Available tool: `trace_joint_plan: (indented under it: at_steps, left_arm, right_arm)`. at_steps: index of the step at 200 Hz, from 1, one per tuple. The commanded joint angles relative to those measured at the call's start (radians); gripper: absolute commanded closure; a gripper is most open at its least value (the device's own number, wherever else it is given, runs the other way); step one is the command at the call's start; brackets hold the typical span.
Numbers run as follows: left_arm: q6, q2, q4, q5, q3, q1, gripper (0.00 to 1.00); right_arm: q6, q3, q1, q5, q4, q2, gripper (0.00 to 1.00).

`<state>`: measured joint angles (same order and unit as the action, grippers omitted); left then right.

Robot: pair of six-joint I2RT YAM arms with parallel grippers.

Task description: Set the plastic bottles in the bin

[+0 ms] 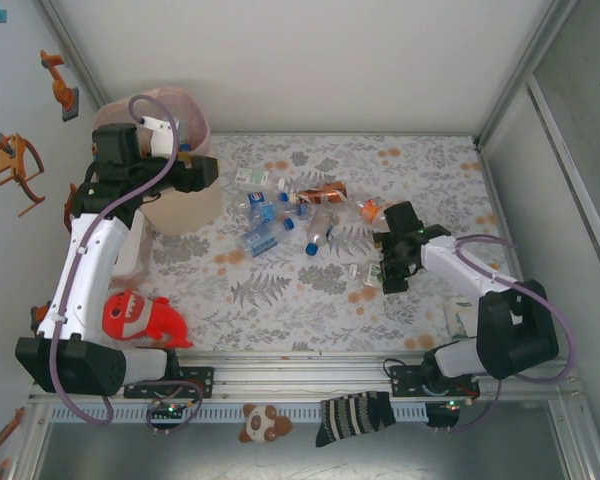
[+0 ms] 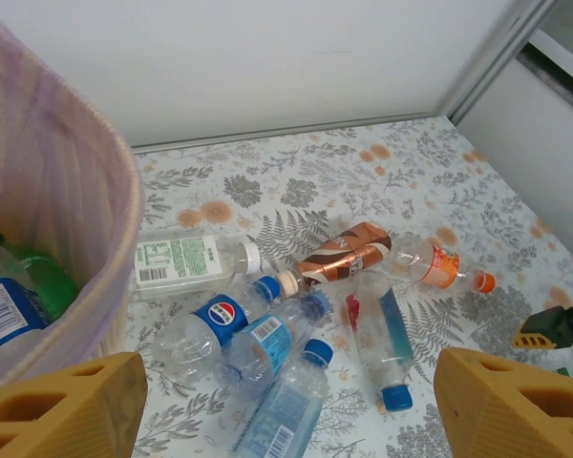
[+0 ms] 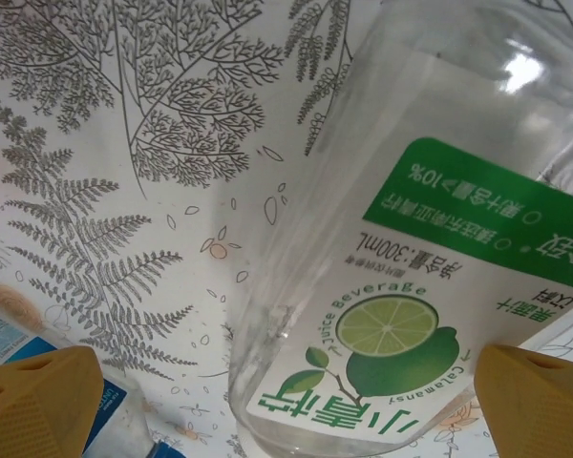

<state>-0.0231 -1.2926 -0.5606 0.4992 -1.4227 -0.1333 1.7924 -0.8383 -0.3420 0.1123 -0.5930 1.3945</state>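
Note:
Several plastic bottles (image 1: 280, 212) lie in a loose heap mid-table; among them are a Pepsi bottle (image 2: 201, 329), a white-labelled one (image 2: 186, 262), a brown-labelled one (image 2: 344, 253) and an orange-labelled one (image 2: 430, 262). The beige bin (image 1: 185, 212) with its pink liner (image 2: 48, 162) stands at the back left and holds a green bottle (image 2: 48, 281) and others. My left gripper (image 1: 202, 172) hangs open beside the bin's rim, nothing between its fingers (image 2: 67, 405). My right gripper (image 1: 393, 280) is open low over the table, straddling a clear lime-label bottle (image 3: 401, 315) that it hasn't gripped yet.
A red toy shark (image 1: 140, 318) lies at the front left beside the left arm. Walls close in the table at the back and on both sides. Another blue-labelled item (image 3: 10, 343) lies by my right gripper's left finger.

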Motion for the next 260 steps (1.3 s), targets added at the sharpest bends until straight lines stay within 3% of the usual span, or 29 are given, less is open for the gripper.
trace_joint_plan:
  at_steps: [1,82,183,260]
  left_arm:
    - [-0.014,0.011,0.016,0.022,-0.005,-0.006,0.22]
    - [-0.02,0.007,0.017,0.012,-0.005,-0.019,0.22]
    - [-0.028,0.012,0.014,0.01,-0.015,-0.029,0.22]
    - [-0.029,0.013,0.01,0.008,-0.024,-0.037,0.23]
  right_arm:
    - [0.051,0.042,0.016,0.023,0.021,0.006,0.01]
    - [0.057,0.124,0.091,0.071,0.055,-0.004,0.04]
    - [0.065,0.211,0.097,0.09,0.03,-0.077,0.1]
    - [0.045,0.209,0.098,0.047,0.02,-0.12,0.39]
